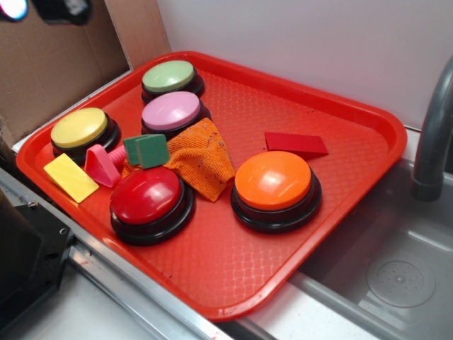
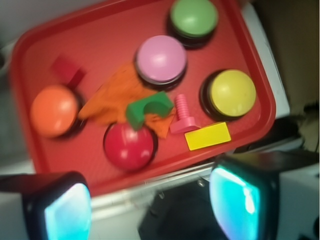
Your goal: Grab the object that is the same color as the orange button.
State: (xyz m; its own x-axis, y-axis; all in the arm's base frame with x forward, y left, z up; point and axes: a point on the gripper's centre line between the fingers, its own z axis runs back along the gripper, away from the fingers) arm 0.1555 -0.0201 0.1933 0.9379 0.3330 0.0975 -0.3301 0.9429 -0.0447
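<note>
Orange cloth [image 1: 205,159] lies on red tray [image 1: 354,127] between pink button [image 1: 172,111], red button [image 1: 148,197] and orange button [image 1: 274,182]; gripper [image 2: 150,205] hovers apart, empty.

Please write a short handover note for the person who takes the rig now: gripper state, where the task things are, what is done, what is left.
Gripper: open, empty, high above the tray's near edge, nothing between the fingers.
Orange cloth: flat on the red tray, between the pink button, the red button and the orange button. A green arch block lies on its left part, beside a pink bolt.
Done: nothing yet; cloth untouched.
Left: descend over the cloth's free right part, away from the green block, grasp it, lift. Do not take the red wedge.
</note>
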